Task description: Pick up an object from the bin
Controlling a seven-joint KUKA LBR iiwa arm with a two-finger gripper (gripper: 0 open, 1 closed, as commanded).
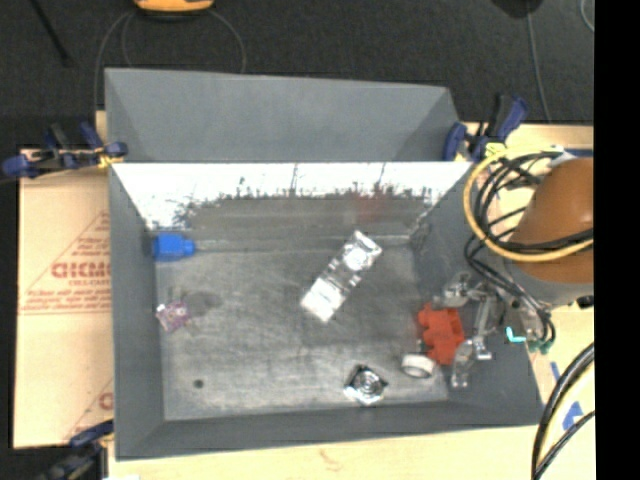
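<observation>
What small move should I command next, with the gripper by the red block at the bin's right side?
Probably nudge the gripper slightly toward the view's left, centring it over the red block. It now sits at the block's right edge, close to the bin's right wall, and a small white cap lies just below the block in the view.

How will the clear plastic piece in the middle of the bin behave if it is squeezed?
The clear plastic piece looks thin and hollow, so it is probably light and may dent under pressure. Its shiny surface could slip in a grip.
</observation>
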